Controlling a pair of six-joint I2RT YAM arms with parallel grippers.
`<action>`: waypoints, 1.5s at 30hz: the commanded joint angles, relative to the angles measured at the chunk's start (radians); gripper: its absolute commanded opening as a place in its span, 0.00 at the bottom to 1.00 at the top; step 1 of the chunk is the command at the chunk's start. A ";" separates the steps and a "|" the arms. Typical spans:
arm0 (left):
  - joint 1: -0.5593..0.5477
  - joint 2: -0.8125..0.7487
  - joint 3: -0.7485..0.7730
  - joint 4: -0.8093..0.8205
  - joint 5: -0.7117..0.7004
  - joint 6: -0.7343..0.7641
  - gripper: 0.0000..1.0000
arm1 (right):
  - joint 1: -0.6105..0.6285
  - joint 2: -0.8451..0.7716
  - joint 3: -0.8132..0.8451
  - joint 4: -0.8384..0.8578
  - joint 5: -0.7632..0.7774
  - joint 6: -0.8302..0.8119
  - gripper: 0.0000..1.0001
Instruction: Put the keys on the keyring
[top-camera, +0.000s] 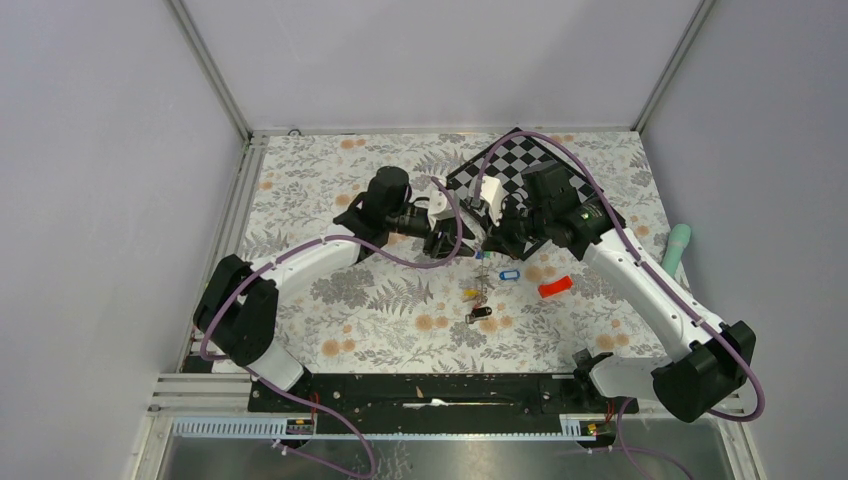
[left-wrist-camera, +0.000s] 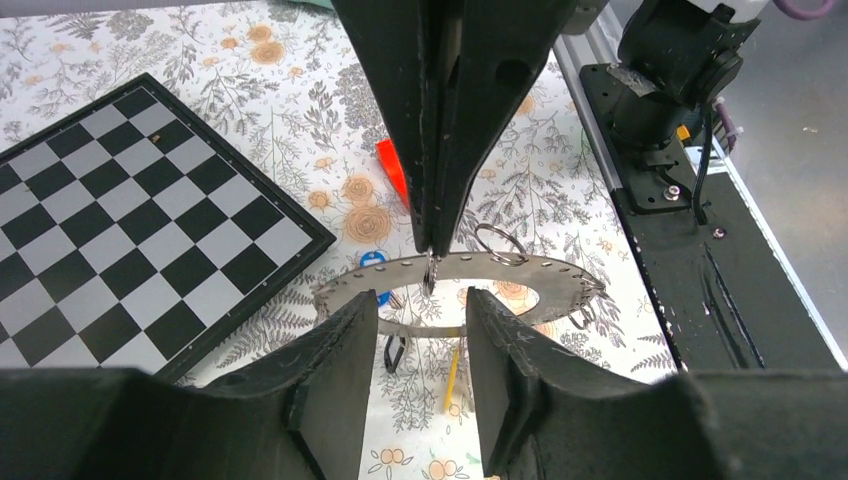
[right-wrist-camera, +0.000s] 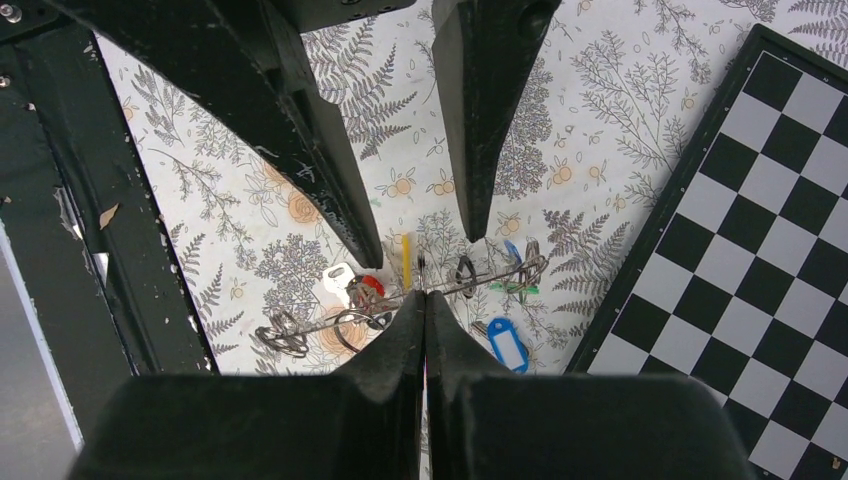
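Note:
The keyring (left-wrist-camera: 540, 275), a grey flat ring with holes along its rim, hangs in the air between both grippers. It shows edge-on in the right wrist view (right-wrist-camera: 470, 283). My right gripper (right-wrist-camera: 424, 295) is shut on its far rim, beside a small split ring, and its tip shows in the left wrist view (left-wrist-camera: 430, 250). My left gripper (left-wrist-camera: 420, 300) has its jaws apart, with the ring's near rim crossing the gap. A yellow-tagged key and a green-tagged one (right-wrist-camera: 520, 289) hang on the ring. Blue (top-camera: 510, 274), red and black (top-camera: 479, 316) keys lie on the cloth.
A chequered board (top-camera: 530, 165) lies at the back right, close behind the right gripper. A red oblong block (top-camera: 555, 288) lies right of the loose keys. A teal object (top-camera: 678, 247) sits at the right edge. The black base rail (left-wrist-camera: 680, 250) runs along the near side.

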 joint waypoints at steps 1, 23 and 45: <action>-0.003 -0.004 0.007 0.114 0.014 -0.048 0.41 | 0.009 -0.011 0.011 0.020 -0.038 0.016 0.00; -0.024 0.030 0.028 0.106 0.062 -0.065 0.00 | 0.009 -0.025 -0.018 0.035 -0.033 0.021 0.00; 0.034 0.030 -0.285 1.250 0.035 -1.001 0.00 | -0.086 -0.144 -0.064 0.100 -0.290 0.045 0.37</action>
